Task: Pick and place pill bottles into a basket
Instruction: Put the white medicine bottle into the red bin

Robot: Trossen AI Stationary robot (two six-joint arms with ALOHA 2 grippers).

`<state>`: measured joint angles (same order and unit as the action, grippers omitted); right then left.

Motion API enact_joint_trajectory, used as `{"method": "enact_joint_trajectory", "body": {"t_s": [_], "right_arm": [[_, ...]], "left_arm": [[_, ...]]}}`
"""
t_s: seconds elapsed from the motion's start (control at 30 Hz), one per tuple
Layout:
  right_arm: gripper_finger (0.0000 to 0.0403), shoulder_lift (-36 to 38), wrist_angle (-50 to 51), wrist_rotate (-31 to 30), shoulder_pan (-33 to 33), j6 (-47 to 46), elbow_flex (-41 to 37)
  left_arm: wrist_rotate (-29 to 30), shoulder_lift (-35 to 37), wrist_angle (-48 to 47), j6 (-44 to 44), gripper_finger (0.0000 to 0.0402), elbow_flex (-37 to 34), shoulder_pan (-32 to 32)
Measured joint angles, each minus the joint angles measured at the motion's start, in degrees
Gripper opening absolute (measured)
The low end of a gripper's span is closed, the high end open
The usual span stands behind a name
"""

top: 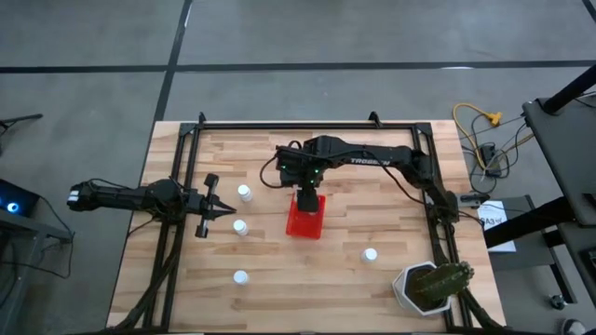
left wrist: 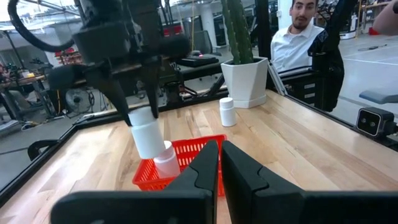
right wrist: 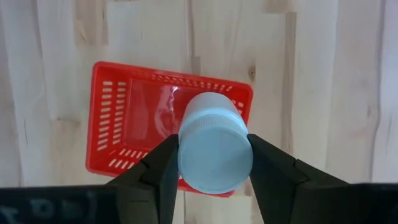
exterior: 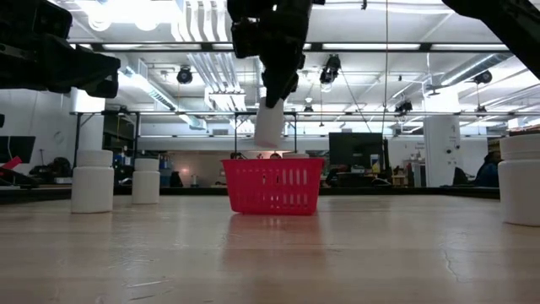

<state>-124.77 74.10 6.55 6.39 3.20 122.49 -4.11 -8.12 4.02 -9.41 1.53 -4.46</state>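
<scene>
Red plastic is sitting directly under the load: the basket point(top: 306, 220) is resting mid-table on the wooden table point(top: 354, 288), and the right gripper point(right wrist: 214, 163) is hanging above it with a bottle point(right wrist: 214, 151) pinched upright between its two fingers, which are closed only as far as the bottle's width. In the left wrist view another bottle point(left wrist: 166, 164) is already lying inside the basket, just under the held one.

Judging from the right wrist view, the held bottle is overlapping one basket wall rather than sitting over the middle of the floor. To do the drop well, the arm should be shifting toward the basket's centre, then lowering until the bottle's base is below the rim before the fingers open, so it is not bouncing off the wall or off the bottle already inside. A short, slow release is safer than a drop from this height.

Four loose bottles are standing on the table: two point(top: 244, 193) point(top: 240, 226) near the left gripper point(top: 231, 213), one point(top: 241, 276) nearer the front edge, and one point(top: 371, 254) near the potted plant point(top: 434, 285). The left gripper is waiting at the table's left, its fingers nearly touching and holding nothing.
</scene>
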Motion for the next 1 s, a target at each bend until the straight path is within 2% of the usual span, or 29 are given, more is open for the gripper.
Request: {"method": "enact_joint_trajectory", "body": {"t_s": [0.73,1.0], "right_arm": [[0.0148,-0.01,-5.52,0.07,0.0,0.39,-4.92],[0.0148,-2.99,-5.55,-0.03,0.02,0.76,-4.97]], "left_arm": [[0.01,-0.01,0.01,0.0,0.0002,-0.01,0.01],[0.01,-0.09,0.01,0.02,0.0002,-0.01,0.01]]}}
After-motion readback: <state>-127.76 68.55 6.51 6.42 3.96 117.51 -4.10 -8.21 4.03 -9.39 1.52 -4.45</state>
